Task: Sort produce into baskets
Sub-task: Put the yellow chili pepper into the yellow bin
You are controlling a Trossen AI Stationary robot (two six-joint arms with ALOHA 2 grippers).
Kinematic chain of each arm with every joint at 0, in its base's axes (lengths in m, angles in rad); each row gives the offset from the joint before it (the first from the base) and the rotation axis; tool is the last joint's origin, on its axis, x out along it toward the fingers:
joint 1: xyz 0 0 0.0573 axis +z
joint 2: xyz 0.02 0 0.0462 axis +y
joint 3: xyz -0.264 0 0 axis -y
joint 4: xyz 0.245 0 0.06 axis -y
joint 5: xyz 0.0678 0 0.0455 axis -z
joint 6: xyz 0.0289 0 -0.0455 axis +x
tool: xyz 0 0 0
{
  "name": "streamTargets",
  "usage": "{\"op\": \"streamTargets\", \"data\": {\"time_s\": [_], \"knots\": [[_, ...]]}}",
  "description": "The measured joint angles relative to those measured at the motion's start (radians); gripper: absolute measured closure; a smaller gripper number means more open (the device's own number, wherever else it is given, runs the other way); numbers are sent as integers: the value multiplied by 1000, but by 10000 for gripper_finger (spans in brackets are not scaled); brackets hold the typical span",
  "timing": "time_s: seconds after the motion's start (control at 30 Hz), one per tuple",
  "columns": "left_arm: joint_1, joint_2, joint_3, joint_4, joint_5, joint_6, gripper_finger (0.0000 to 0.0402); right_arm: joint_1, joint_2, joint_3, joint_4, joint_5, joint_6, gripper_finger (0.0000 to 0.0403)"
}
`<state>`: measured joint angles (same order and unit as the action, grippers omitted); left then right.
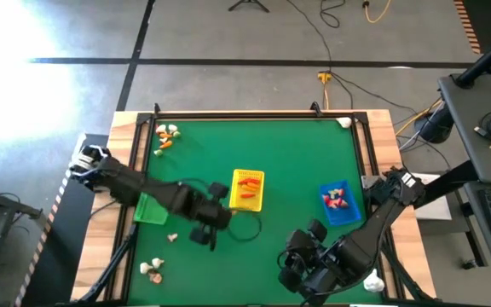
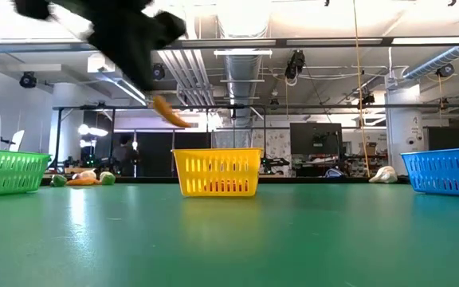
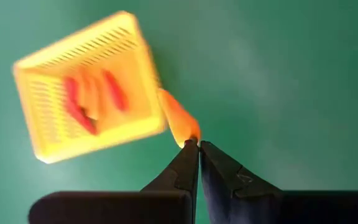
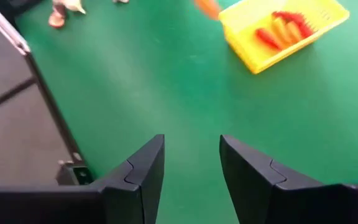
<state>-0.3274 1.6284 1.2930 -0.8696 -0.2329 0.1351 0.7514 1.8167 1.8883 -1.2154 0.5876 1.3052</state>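
Observation:
My left gripper (image 3: pixel 197 144) is shut on a small orange piece (image 3: pixel 178 117), held above the mat just beside the yellow basket (image 1: pixel 246 190), which holds several orange and red pieces. The piece also shows in the low view (image 2: pixel 168 112), high above the mat. The green basket (image 1: pixel 152 209) lies partly under my left arm. The blue basket (image 1: pixel 341 205) holds red-and-white pieces. My right gripper (image 4: pixel 191 163) is open and empty over the mat near the table's near edge. My left gripper pinches the near end of the orange piece (image 3: pixel 189 137) between its two fingertips. The piece sticks out past the fingertips, lifted clear of the mat, and slants downward in the low view.
Loose pieces lie at the far left corner (image 1: pixel 167 136) and the near left (image 1: pixel 152 269) of the green mat. A white piece (image 1: pixel 344 123) lies at the far right corner, and another white piece (image 1: pixel 373 281) at the near right. A black frame edges the mat.

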Motion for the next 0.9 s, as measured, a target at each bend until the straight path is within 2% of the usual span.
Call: {"op": "streamTargets", "data": {"time_s": [0.17, 0.33, 0.53, 0.77, 0.9], "knots": [[149, 39, 0, 118, 61, 137, 401, 12, 1, -90, 143, 11, 55, 264], [254, 104, 0, 186, 124, 204, 401, 1, 1, -131, 172, 16, 55, 266], [333, 198, 2, 241, 123, 185, 399, -21, 1, -135, 176, 17, 55, 261], [356, 251, 8, 297, 123, 127, 343, -36, 1, -132, 182, 18, 55, 266], [355, 237, 68, 230, 110, 113, 298, -49, 1, -131, 186, 18, 68, 262]]}}
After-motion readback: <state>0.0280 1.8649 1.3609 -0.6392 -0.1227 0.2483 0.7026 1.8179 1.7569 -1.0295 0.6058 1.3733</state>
